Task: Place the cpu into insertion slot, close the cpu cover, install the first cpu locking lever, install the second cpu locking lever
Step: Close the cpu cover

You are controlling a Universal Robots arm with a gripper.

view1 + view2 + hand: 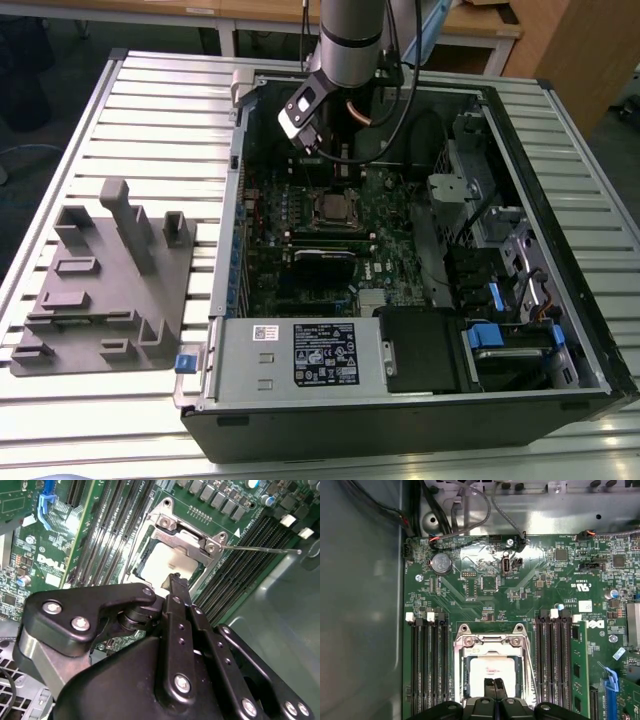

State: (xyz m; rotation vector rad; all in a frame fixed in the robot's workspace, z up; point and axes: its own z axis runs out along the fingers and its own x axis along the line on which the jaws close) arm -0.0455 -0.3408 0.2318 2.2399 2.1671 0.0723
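The cpu [489,669] lies flat in the insertion slot [335,210] on the green board, its pale metal top showing in both wrist views [167,562]. The silvery cpu cover [490,642] lies down around it as a frame [187,537]. My gripper [494,686] hangs just above the cpu's middle, its black fingertips [176,580] pressed together with nothing between them. A thin wire locking lever [260,548] sticks out sideways from the socket's corner. In the exterior view the gripper [342,170] is inside the open case, above the socket.
Long black memory slots [427,665] flank the socket on both sides [552,660]. The open computer case [560,180] has cables, drive bays and a power supply [300,355] around the board. A grey fixture [105,290] stands on the slatted table at the exterior view's left.
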